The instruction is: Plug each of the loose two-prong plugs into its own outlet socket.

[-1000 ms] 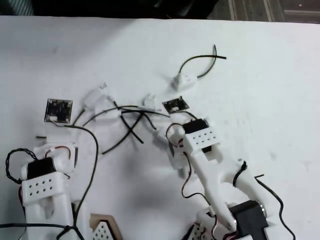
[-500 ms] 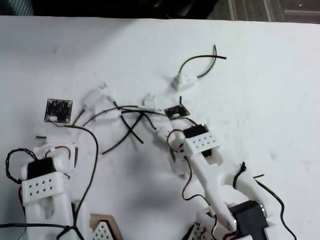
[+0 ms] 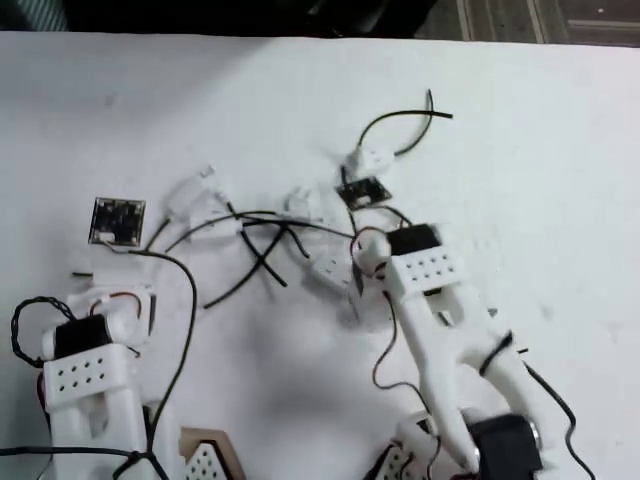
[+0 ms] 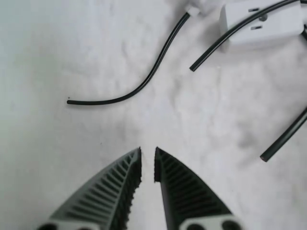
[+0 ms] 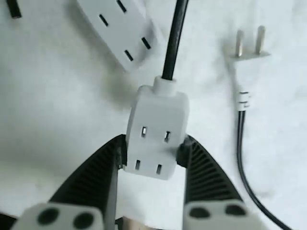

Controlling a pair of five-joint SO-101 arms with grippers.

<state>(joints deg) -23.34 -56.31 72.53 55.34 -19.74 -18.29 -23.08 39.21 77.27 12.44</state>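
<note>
Right hand [image 5: 153, 146]: clamped on a white outlet block [image 5: 156, 115], one finger on each long side. The block's four slots face the wrist camera, and its black cord [image 5: 175, 33] leaves from the far end. Cannot tell whether the block rests on the desk [image 3: 560, 150] or is just off it.

All positions below are referenced to the held outlet block:
- Second outlet block [image 5: 117, 26]: near, past the corded end, lying at a slant and not touching. The held block's cord runs just beside it.
- Two-prong plug [image 5: 249, 48]: loose on the desk, near, on the other side of the cord from the second block. Its prongs point away from the right hand; no contact. Its black lead [image 5: 239, 143] runs back alongside the held block, past one finger.
- Third outlet block [image 3: 368, 158]: farther out, with a looping black lead of its own.
- Dark square card [image 3: 117, 220]: well apart, the camera board mounted on the left wrist.
- Left hand [image 4: 147, 163]: well apart, fingers drawn almost together with only a slit between the tips, holding nothing, over bare desk. A thin black cable [image 4: 144, 81] lies ahead of it
</note>
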